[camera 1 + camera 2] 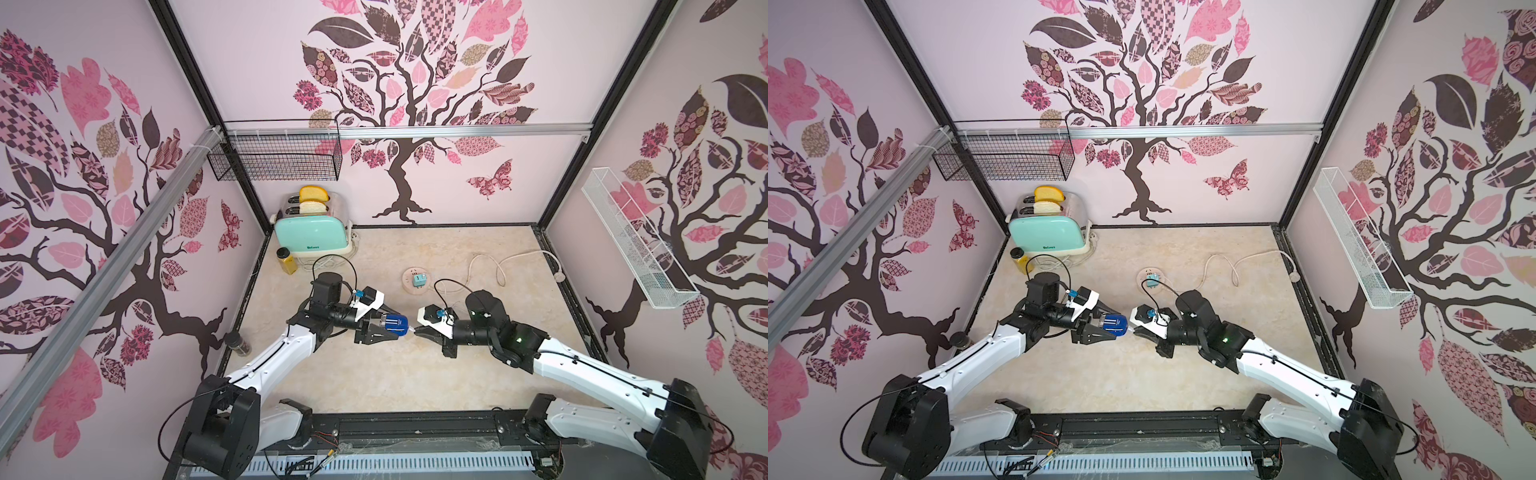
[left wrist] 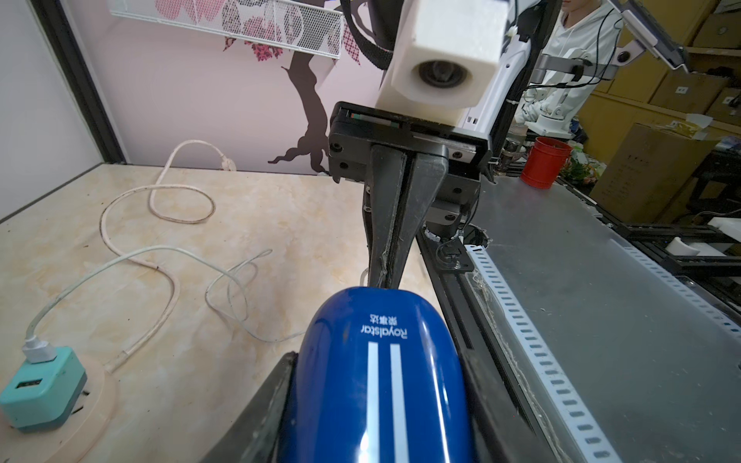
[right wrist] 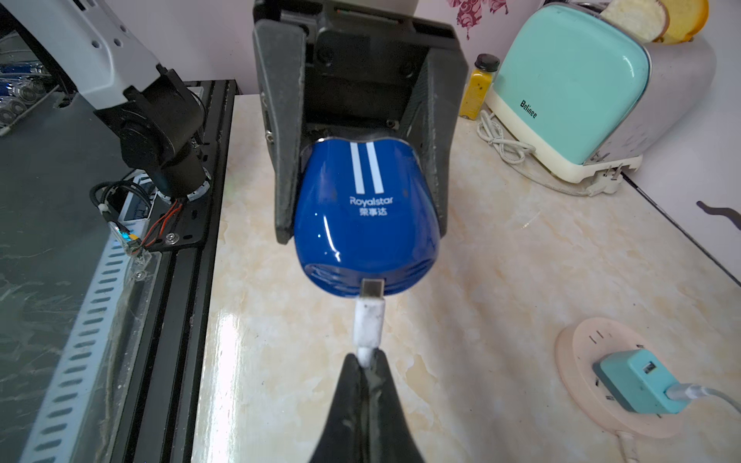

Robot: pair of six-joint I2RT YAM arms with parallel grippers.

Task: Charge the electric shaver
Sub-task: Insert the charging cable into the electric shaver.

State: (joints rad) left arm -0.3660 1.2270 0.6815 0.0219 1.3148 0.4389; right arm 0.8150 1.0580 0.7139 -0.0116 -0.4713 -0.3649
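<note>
My left gripper point(image 1: 394, 326) stands about half open, jaws clamped on the flanks of the electric shaver point(image 3: 365, 224), whose blue end points at the right arm. I hold it over the table point(image 1: 457, 374), near the pink socket hub point(image 1: 409, 274), on its arm-base side. My right gripper point(image 3: 367, 362) is fully closed, pinching the white charging connector point(image 3: 371, 320) by its tail. The connector's metal tip meets the port in the shaver's end, with some metal showing. A teal adapter point(image 1: 418, 280) sits plugged into the hub.
</note>
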